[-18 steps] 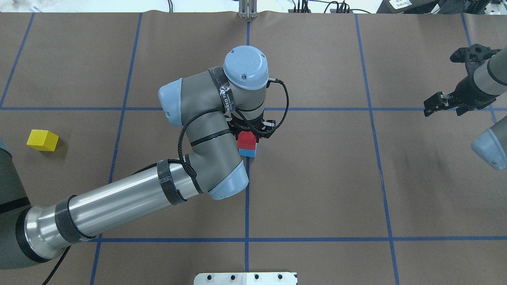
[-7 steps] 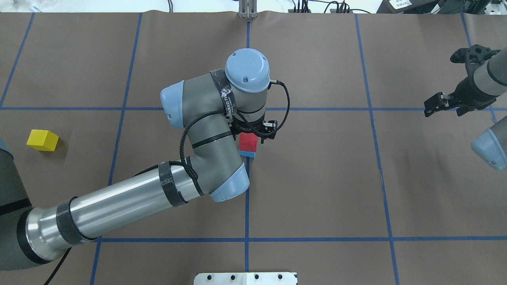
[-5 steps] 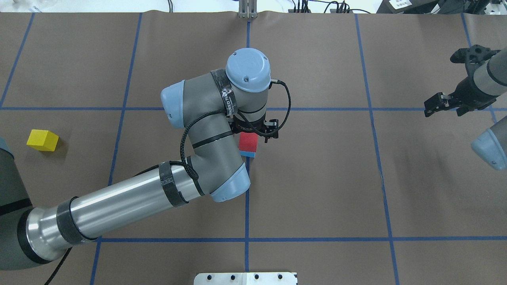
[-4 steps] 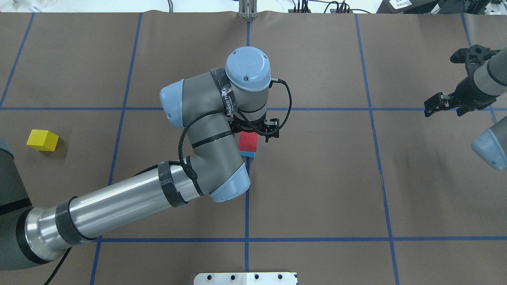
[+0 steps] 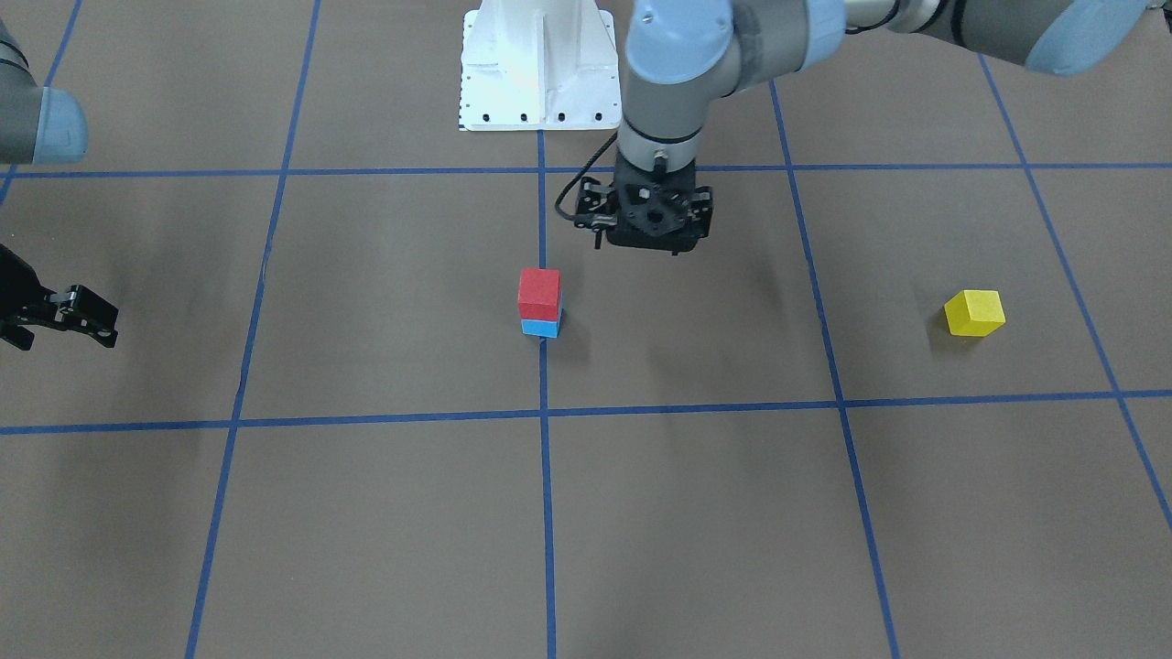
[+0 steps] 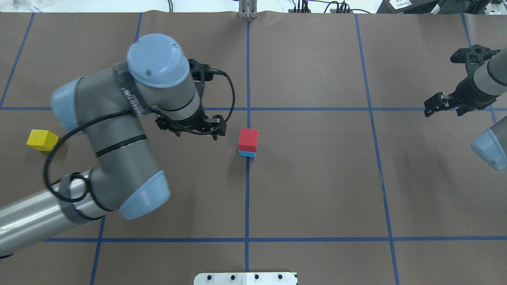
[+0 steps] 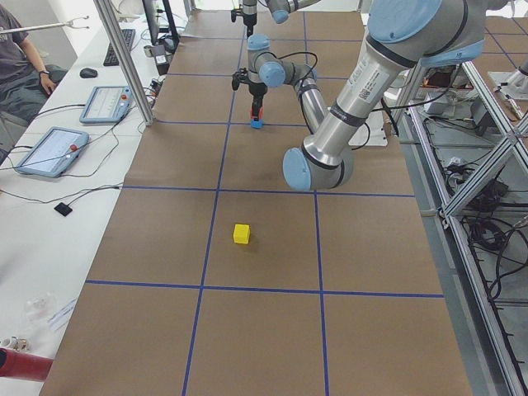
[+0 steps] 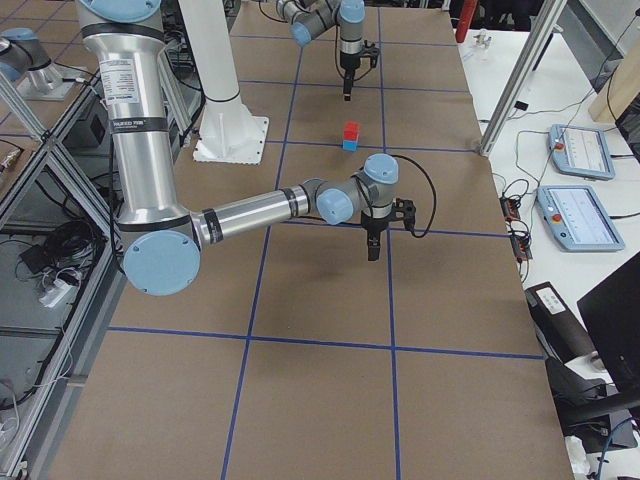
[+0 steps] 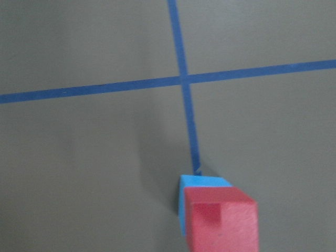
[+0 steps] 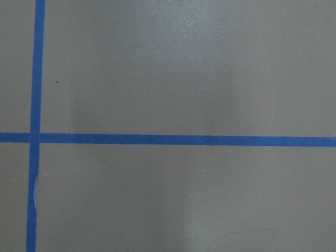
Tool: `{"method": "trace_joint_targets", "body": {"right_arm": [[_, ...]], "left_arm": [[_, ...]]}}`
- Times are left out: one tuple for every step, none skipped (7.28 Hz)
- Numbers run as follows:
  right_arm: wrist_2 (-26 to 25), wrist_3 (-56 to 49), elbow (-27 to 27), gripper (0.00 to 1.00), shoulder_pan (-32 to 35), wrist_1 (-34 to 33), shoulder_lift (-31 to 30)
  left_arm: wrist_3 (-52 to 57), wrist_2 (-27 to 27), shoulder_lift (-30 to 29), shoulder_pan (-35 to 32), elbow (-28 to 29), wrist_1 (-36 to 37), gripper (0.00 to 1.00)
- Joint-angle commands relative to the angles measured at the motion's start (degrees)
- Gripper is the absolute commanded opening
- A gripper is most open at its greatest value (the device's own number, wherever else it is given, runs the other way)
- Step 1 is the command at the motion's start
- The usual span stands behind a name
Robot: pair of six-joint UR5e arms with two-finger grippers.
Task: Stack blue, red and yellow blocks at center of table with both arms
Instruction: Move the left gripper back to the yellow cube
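A red block sits on a blue block on the table's center line; the stack also shows in the front view and low in the left wrist view. A yellow block lies alone at the far left, also seen in the front view. My left gripper is open and empty, raised above the table just left of the stack. My right gripper is open and empty, hovering at the far right.
Brown paper with a blue tape grid covers the table. The white robot base stands at the near edge. My left arm's elbow hangs over the left middle. Tablets lie on the side bench.
My left gripper has let go of the red block, risen and swung left, away from the stack. The red block stays on the blue one. The right arm has not moved.
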Motion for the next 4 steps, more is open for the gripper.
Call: {"method": "trace_joint_targets", "body": {"right_arm": [[-0.1,0.1,0.0,0.99,0.0,0.1,-0.1],[-0.1,0.1,0.1,0.99,0.0,0.8,-0.2],[-0.1,0.1,-0.1,0.99,0.0,1.1,-0.2],[-0.1,0.1,-0.1,0.99,0.0,1.1,-0.2]], "left_arm": [[10.0,-0.3,18.3,-6.1,-9.7,-3.5,0.99],[14.1,-2.9,27.2,-9.7,-10.1,-10.4,0.99],[18.7,-7.2,35.5,-15.2,-6.9,-21.4,0.99],[22.7,-11.7,40.5,-19.6,-1.1,-30.8,1.0]]}}
